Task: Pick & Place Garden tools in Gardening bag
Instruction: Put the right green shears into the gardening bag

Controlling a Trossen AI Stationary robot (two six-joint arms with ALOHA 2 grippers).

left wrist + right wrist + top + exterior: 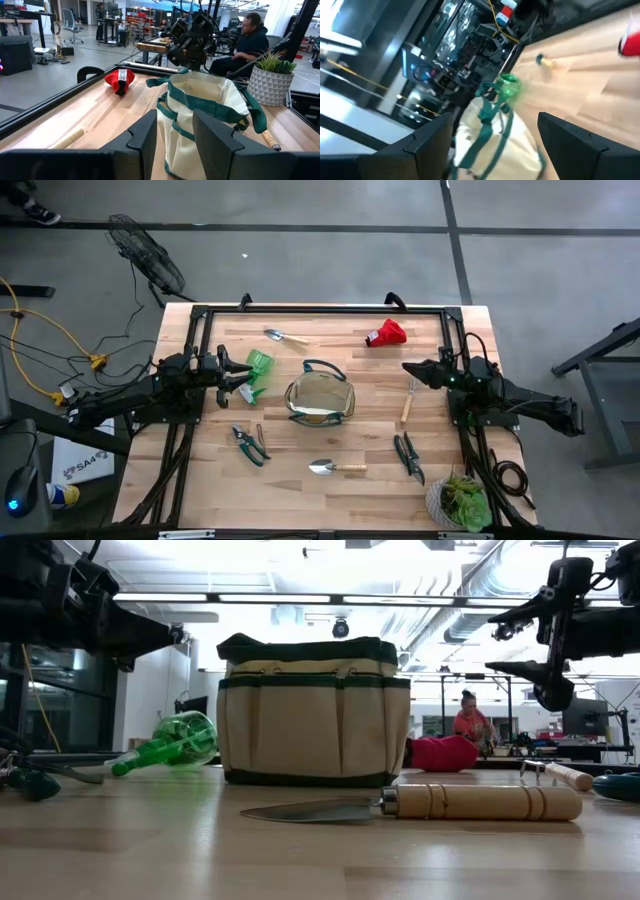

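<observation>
The khaki bag (pixel 320 398) with dark green trim stands upright on its base at the table's middle. A bright green piece (pixel 257 368) lies on the table to its left, and a red piece (pixel 386 332) lies at the far right. Trowels lie at the far side (pixel 285 337) and the near side (pixel 336 468). Shears lie near left (pixel 250 445) and near right (pixel 408 457), and a wooden-handled tool (pixel 409 400) lies right of the bag. My left gripper (pixel 236 372) hovers open above the green piece. My right gripper (pixel 414 370) hovers open right of the bag. Both are empty.
A potted plant (pixel 460 500) stands at the near right corner. A black frame (pixel 320 308) runs along the table's far edge and sides. A person (pixel 468 720) sits in the room beyond the table. Bare wood lies near the bag's front (pixel 320 440).
</observation>
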